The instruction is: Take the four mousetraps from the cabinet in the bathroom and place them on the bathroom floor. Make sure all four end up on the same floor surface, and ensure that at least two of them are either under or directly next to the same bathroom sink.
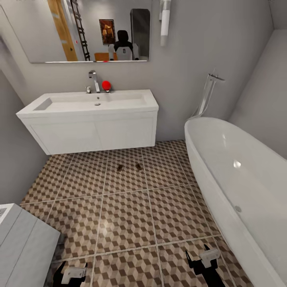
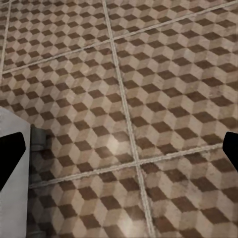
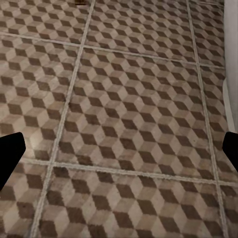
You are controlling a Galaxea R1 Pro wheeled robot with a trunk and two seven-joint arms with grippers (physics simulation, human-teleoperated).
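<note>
A bathroom seen from the robot's head, looking down over a floor of square tiles printed with brown, beige and white cubes (image 1: pixel 127 223). At 11 o'clock a white wall-hung rectangular sink unit (image 1: pixel 91 121) sits below a mirror; a white oval bathtub (image 1: pixel 239 179) runs along the 3 o'clock side. Two small brown wooden mousetraps lie on the tiles just in front of the sink unit, near centre: one (image 1: pixel 119 168) at 7 o'clock, the other (image 1: pixel 138 166) just beside it toward 6 o'clock. They are small and blurred, so wire and red spots cannot be made out.

At 7 o'clock the left gripper (image 1: pixel 74 274) hangs low near a pale grey cabinet corner (image 1: pixel 24 243); at 5 o'clock the right gripper (image 1: pixel 208 257) hangs near the tub wall. Both sets of fingers are spread wide and hold nothing.

Judged risks: two traps appear unplaced, and orange-brown furniture shows only in the mirror, so the robot likely has to turn away. Turning in this narrow space could knock the right arm against the tub or the left against the grey cabinet, or roll the base over the laid traps.

The left wrist view adds a small grey round foot (image 2: pixel 37 139) under the pale cabinet. The right wrist view shows the tub's white edge (image 3: pixel 231 59) and a brown speck, perhaps a trap (image 3: pixel 79 2), cut off at the frame edge.
</note>
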